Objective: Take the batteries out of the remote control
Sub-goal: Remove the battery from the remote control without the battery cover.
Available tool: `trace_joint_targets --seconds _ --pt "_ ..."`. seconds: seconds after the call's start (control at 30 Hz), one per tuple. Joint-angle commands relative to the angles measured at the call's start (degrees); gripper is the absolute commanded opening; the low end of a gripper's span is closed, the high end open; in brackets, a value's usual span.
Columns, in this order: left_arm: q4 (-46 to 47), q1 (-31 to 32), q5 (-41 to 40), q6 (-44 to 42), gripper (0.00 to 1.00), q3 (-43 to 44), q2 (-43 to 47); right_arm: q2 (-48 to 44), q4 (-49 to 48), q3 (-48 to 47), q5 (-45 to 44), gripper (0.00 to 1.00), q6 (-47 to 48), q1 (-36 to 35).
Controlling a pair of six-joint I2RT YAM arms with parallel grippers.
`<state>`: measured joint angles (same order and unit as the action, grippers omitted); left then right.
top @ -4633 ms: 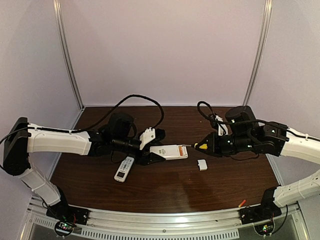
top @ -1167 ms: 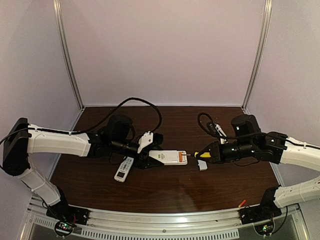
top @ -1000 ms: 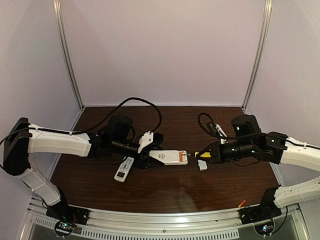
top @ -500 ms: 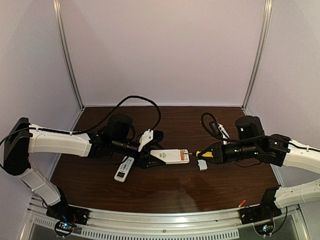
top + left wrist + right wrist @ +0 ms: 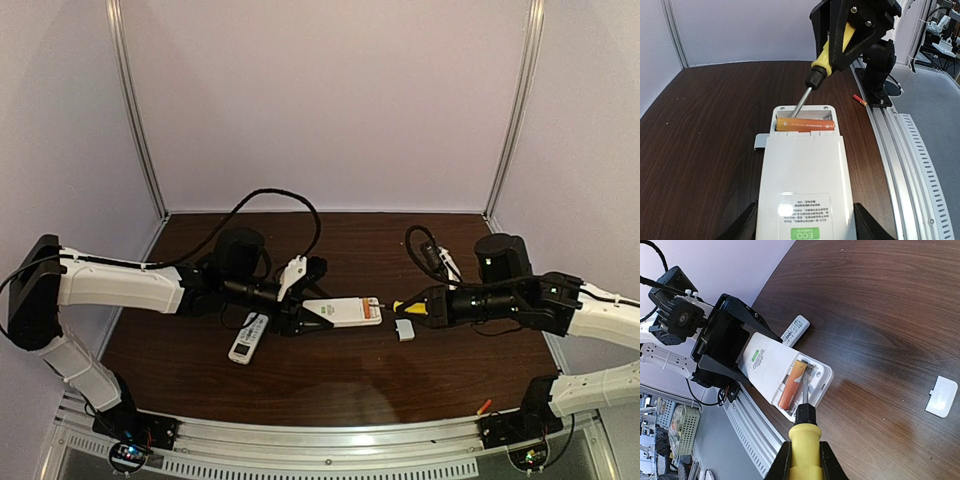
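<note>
Battery (image 5: 805, 124) in remote (image 5: 802, 185), held by left end effector (image 5: 805, 227); right end effector (image 5: 802, 460) clamps screwdriver (image 5: 805, 432).

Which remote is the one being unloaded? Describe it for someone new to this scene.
On the dark wooden table, look at the middle. The left gripper holds a broad white remote, back up. Unlike the slimmer remote lying beside it, its battery bay is open, showing an orange battery with the screwdriver tip poking in.

Glossy wood table (image 5: 330, 385), smooth plastic remote (image 5: 802, 175), metal-shafted screwdriver (image 5: 813, 78)
</note>
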<state>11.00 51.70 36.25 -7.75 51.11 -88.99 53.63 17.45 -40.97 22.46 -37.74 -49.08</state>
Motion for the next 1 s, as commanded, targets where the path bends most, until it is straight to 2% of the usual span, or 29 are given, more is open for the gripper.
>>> trace_joint_targets --seconds 0.0,0.23,0.97 --pt "5.47 0.77 3.51 2.3 0.0 0.3 -1.17 -0.92 -4.95 0.61 0.65 0.0 0.51 -0.23" --pt "7.36 0.76 3.61 5.03 0.0 -0.15 -0.91 -2.24 -5.78 1.44 0.82 0.0 0.6 -0.23" --pt "4.05 0.82 7.35 13.05 0.0 -1.79 -3.21 -4.49 -6.86 6.11 2.12 0.0 -1.69 -0.23"
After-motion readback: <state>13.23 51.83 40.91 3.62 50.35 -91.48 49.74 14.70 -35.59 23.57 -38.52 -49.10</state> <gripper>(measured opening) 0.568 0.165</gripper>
